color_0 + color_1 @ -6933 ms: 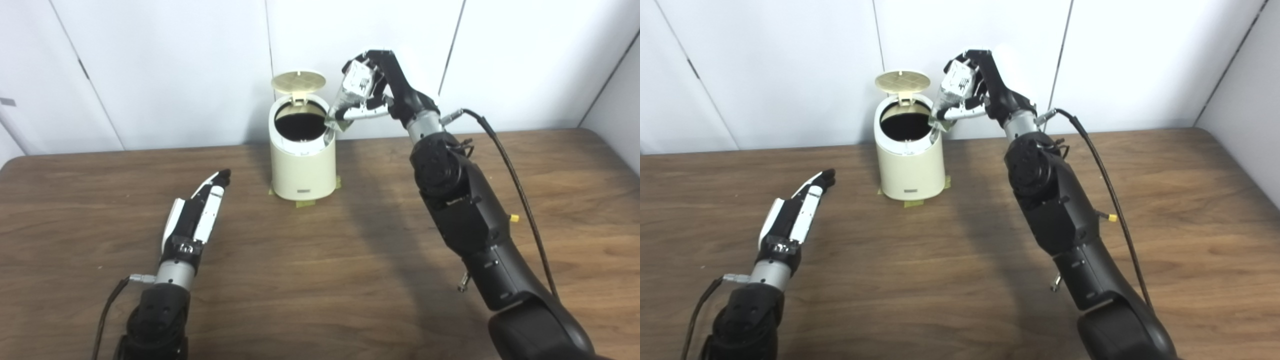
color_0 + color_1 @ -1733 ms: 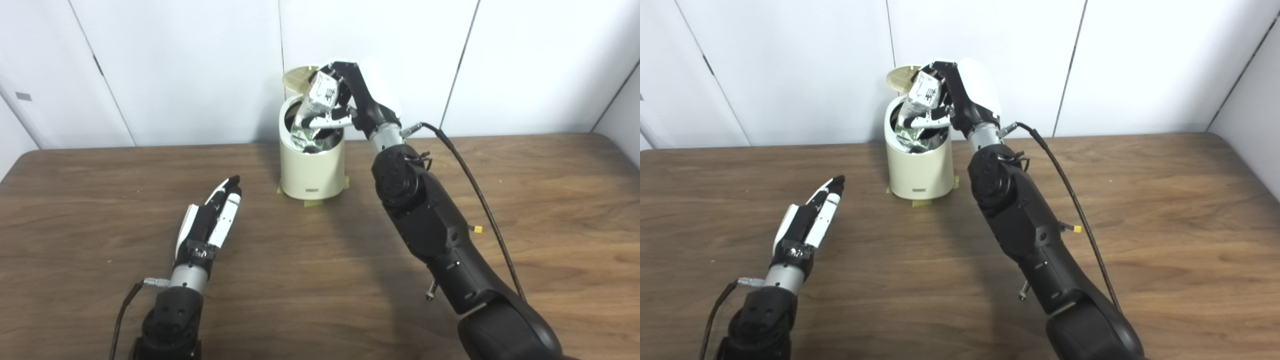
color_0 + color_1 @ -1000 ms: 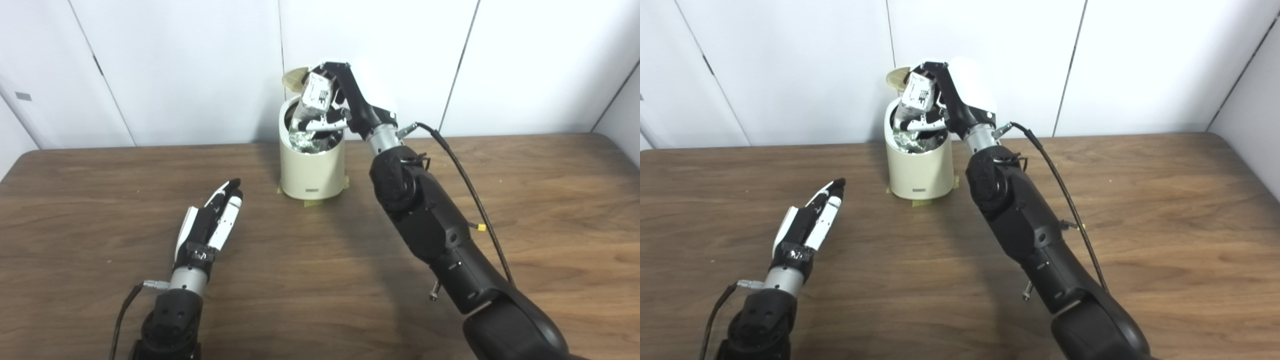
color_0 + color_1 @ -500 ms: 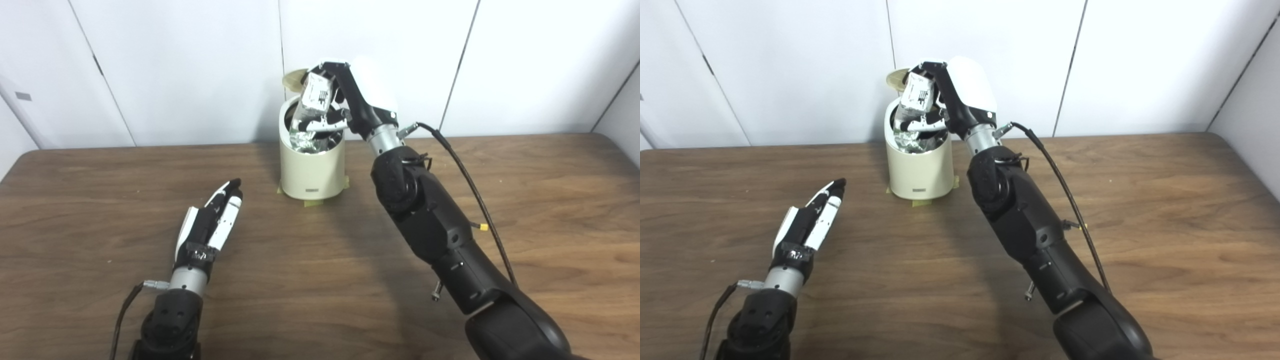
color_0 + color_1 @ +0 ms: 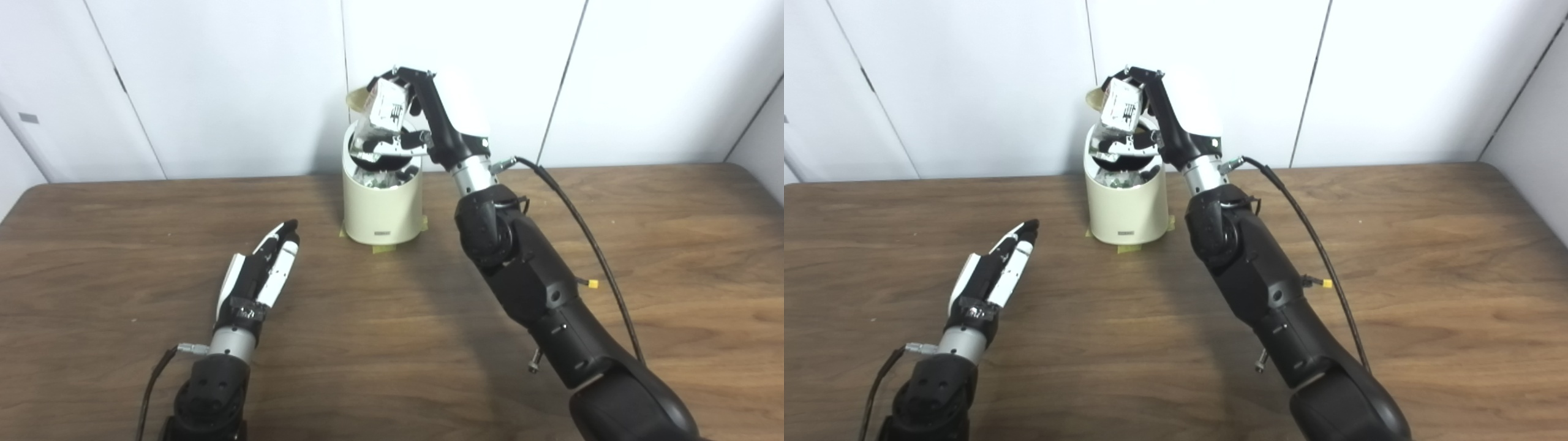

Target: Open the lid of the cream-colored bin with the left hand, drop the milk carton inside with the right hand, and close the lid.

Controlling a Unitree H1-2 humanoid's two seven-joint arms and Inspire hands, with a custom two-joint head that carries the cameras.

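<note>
Holding the milk carton (image 5: 384, 113) clamped in my right robot hand (image 5: 422, 125) just above the open cream-colored bin (image 5: 382, 202), my left robot hand (image 5: 260, 277) hovers over the bench (image 5: 674, 245), fingers straight, empty.

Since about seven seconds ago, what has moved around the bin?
The right hand carried the milk carton from beside the bin's rim to over its opening, dipped it in, then lifted it slightly; it is still gripped. Lid stays open; left hand still hovers open over the table.
</note>
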